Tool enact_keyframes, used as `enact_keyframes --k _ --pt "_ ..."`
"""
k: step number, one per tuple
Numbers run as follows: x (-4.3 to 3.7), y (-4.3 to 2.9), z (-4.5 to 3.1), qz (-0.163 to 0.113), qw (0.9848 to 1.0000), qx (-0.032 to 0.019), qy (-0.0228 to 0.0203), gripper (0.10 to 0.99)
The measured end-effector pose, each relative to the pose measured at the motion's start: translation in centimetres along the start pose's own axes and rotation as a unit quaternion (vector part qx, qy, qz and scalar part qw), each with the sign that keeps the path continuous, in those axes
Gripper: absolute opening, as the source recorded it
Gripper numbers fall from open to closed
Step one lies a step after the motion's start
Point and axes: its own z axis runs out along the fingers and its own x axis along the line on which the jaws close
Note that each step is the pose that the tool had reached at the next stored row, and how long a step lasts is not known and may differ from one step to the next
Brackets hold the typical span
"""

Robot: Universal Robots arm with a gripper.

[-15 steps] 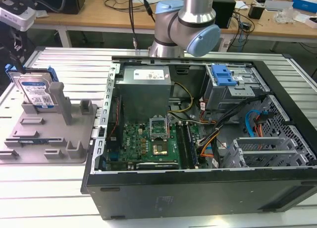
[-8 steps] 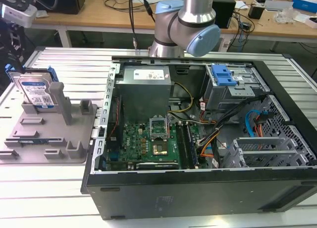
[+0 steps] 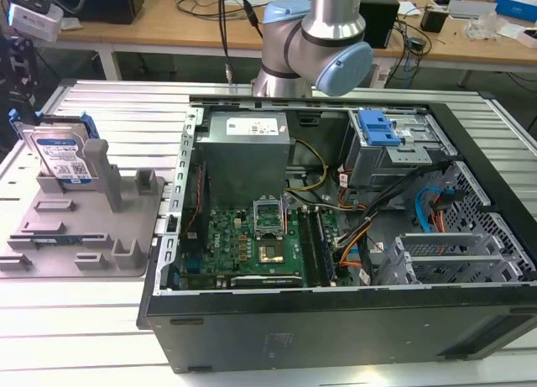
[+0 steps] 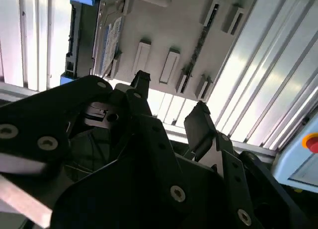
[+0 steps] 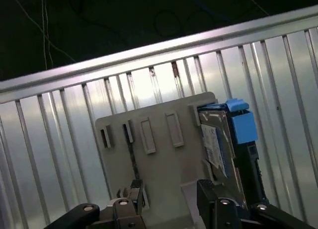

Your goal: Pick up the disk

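In the exterior view, the grey holder (image 3: 84, 227) lay on the ribbed metal table (image 3: 126, 110) near the table's edge on the exterior view's left. The disk (image 3: 60, 156) stood upright on its edge at the holder's far corner on that side. It leaned against an upright post, with its white-and-blue label facing the camera and a blue rail along its upper edge. An open computer case (image 3: 336, 320) took up the middle of the table just beside the holder, with a blue bracket (image 3: 377, 128) near its far edge. The arm (image 3: 315, 34) rose from behind the case's far edge.

In the second wrist view, the gripper (image 4: 171, 102) hung above the table (image 4: 268, 65), apart from the holder (image 4: 169, 25). Its two dark fingers (image 4: 198, 117) were spread wide with nothing between them. The disk (image 4: 107, 35) sat upright at one corner of the holder, well clear of the fingertips.

In the first wrist view, the gripper (image 5: 171, 189) was again spread wide and empty, and the bare plate of the holder (image 5: 159, 159) showed in the gap between its fingers. The disk (image 5: 218, 139) stood at a corner of the holder, label toward the holder's middle and blue rail on its outer side. It was near one finger (image 5: 206, 189) but not touching it. The table (image 5: 49, 154) lay around the holder.
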Motion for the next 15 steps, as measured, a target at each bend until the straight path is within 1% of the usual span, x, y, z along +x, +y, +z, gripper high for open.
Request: enact_keyframes --k 1,2,5,6,9,12,13,15 --pt "0.0 0.0 0.04 -0.027 0.9996 0.0009 0.0027 0.557" --pt "0.0 0.0 0.07 -0.04 0.9992 0.0014 0.0039 0.557" --pt "0.0 0.0 0.14 -0.061 0.9981 0.0021 0.0061 0.557" --pt "-0.01 0.01 0.14 -0.07 0.9975 0.0022 0.0066 0.557" --pt "-0.04 0.07 0.15 -0.077 0.997 0.0026 0.0068 0.557" --pt "-0.83 0.24 0.13 -0.078 0.997 0.0033 0.0068 0.557" --pt "-1.39 0.36 0.14 -0.077 0.997 0.0039 0.0066 0.557" --pt "-2.25 0.55 0.11 -0.078 0.997 0.004 0.0067 0.557"
